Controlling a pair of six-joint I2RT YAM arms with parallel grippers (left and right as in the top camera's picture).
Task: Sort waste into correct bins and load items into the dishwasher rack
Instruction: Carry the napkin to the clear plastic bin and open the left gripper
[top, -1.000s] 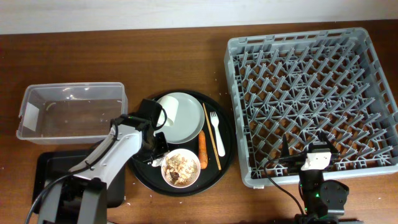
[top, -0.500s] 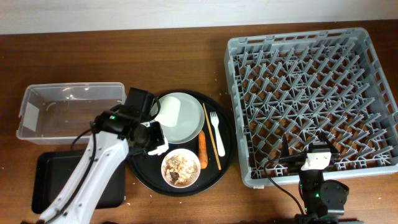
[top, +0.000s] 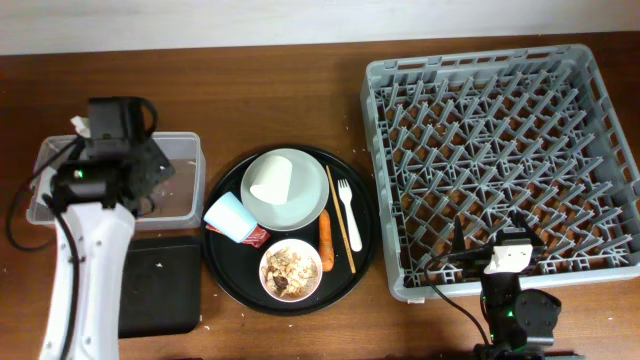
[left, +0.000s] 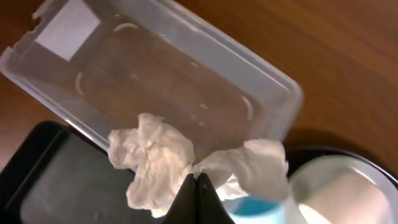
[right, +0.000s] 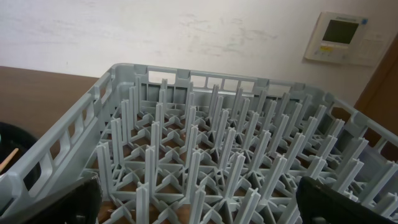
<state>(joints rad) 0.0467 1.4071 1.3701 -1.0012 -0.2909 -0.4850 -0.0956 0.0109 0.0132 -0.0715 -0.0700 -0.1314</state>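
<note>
Left gripper (left: 198, 186): jaws closed, pinching the white crumpled tissue (left: 155, 158). The tissue hangs in two bunched lobes, one on each side of the fingertips, above the near long wall of the clear tub (left: 186, 81). Whether it touches the tub cannot be told.

Clear tub: rectangular and transparent, with a white label (left: 67, 28) on one short end.

Around the tub:
- Shallow black tray (top: 160, 290): just beside the tub's near long side.
- Round black tray (top: 225, 265): to the right of the tub, carrying the items listed next.
- Light blue cup (top: 229, 215): on its side, the item closest to the tub.
- Red wrapper (top: 256, 236): just right of the blue cup.
- Plate (top: 290, 190), with the white cup (top: 272, 183) lying on it.
- White bowl (top: 291, 268), holding brownish food scraps.
- Carrot (top: 325, 242), chopsticks (top: 342, 210), fork (top: 349, 213): farther right of the tub.
- Dishwasher rack (top: 500, 150): well apart from the tub, far right.

Right gripper (right: 205, 202): jaws fully apart, holding nothing, at the near edge of the rack.

View differences: the overhead view hides the tissue under the left arm; only the left wrist view shows the grip.
</note>
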